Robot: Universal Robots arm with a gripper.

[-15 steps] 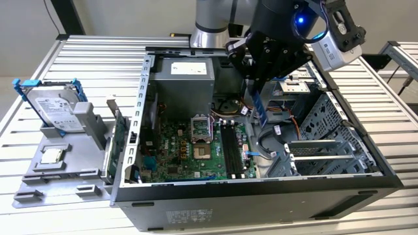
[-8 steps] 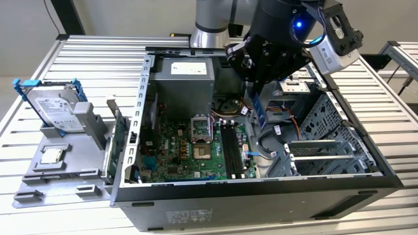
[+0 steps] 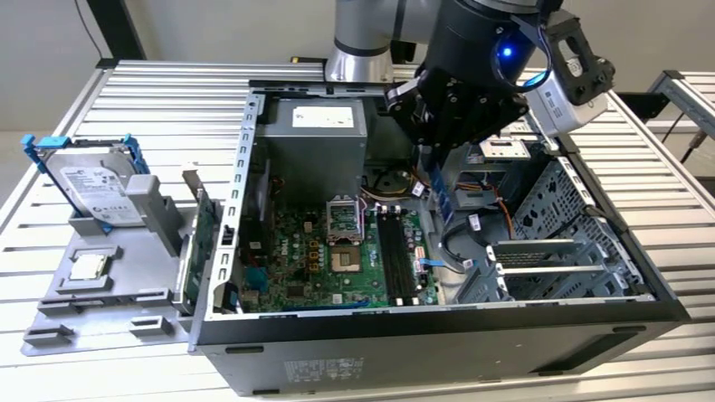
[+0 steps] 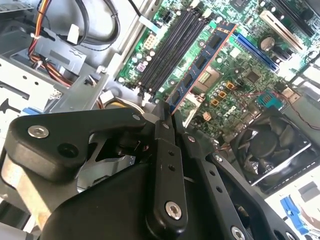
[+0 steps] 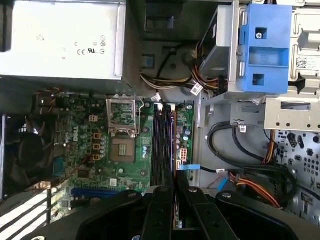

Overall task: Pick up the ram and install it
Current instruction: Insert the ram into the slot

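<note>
**Ram clamped in gripper above open case, not yet seated**

Exterior view: the gripper (image 3: 431,149) is hung inside the open computer case (image 3: 447,343), between the power supply (image 3: 318,134) and the drive cage (image 3: 558,209). The ram (image 3: 439,188) is seen hanging on edge below it, over the motherboard (image 3: 301,260) and clear of the memory slots (image 3: 393,251). It is gripped at the top, judged so that the contact edge is left free for seating.

Second wrist view: the claw is closed narrow on the ram (image 4: 202,65), with 1 end pinched between the 2 fingers (image 4: 162,160). The stick runs roughly parallel to the black slots (image 4: 172,47) and is held apart from them. The fan (image 4: 270,145) lies well off to the side.

First wrist view: the slots (image 5: 162,145) appear empty, and the fingers are lined up along them. Room is judged tight. The CPU socket (image 5: 122,145) is just beside the slots on 1 side, with the cables (image 5: 240,170) and the cage on the other. Free travel is mostly straight down.
</note>
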